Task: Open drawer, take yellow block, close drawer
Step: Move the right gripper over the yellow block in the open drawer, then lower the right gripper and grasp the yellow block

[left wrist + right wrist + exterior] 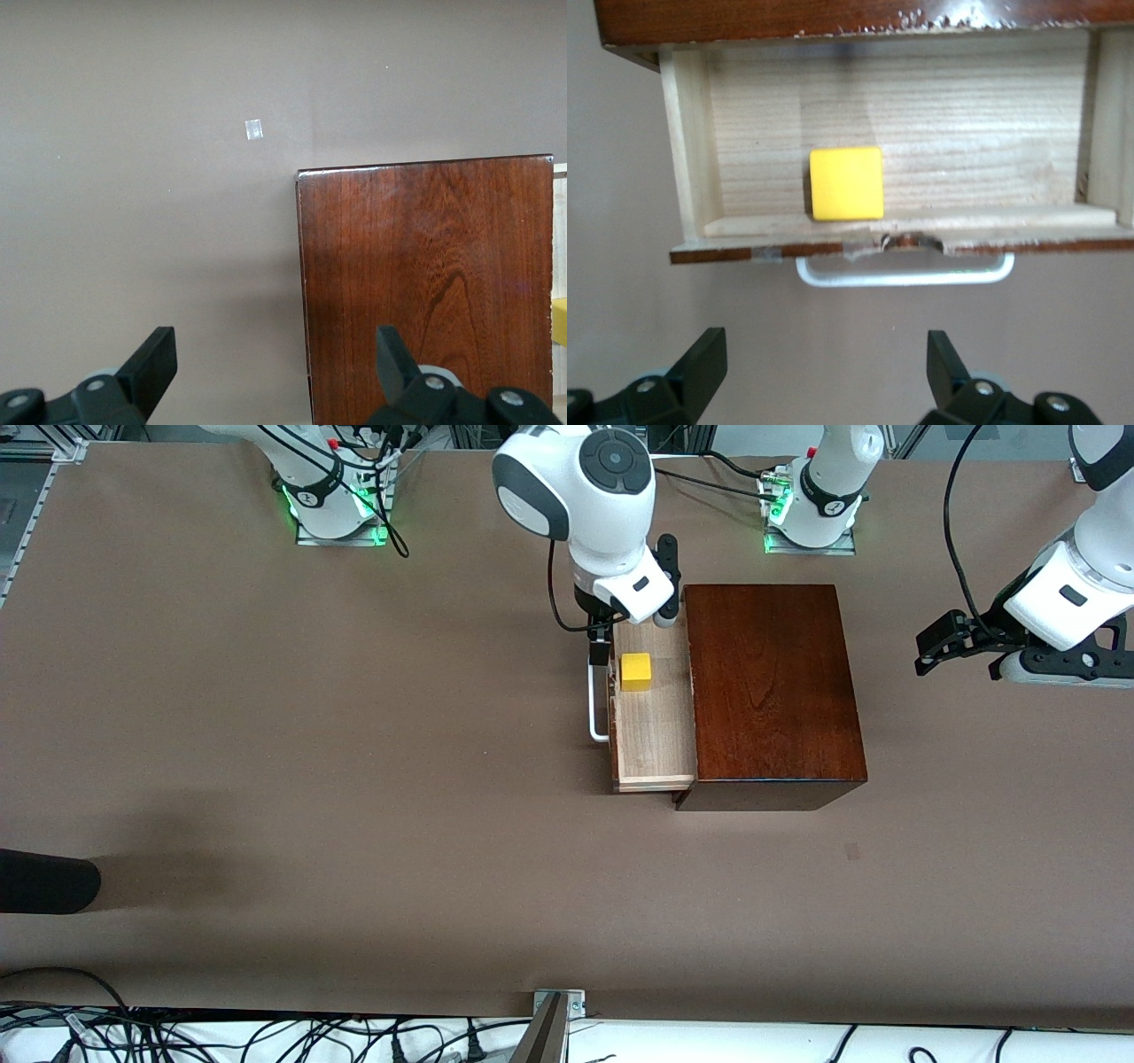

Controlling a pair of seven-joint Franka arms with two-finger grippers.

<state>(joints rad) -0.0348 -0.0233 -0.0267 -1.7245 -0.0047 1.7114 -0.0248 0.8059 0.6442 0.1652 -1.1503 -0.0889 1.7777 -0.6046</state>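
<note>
The drawer (654, 726) of the dark reddish-brown box (775, 691) stands pulled out toward the right arm's end of the table, showing its pale wood floor (966, 115). The yellow block (636, 671) lies in it, close to the drawer front (846, 183). The white handle (594, 708) (904, 276) is free. My right gripper (598, 633) (824, 363) hangs open and empty over the table just in front of the handle. My left gripper (923, 655) (273, 363) waits open and empty in the air beside the box (425, 283), at the left arm's end.
A dark rounded object (44, 881) pokes in at the right arm's end, near the front camera. A small tape patch (851, 851) (253, 129) lies on the brown table, nearer the front camera than the box. Cables run along the near edge.
</note>
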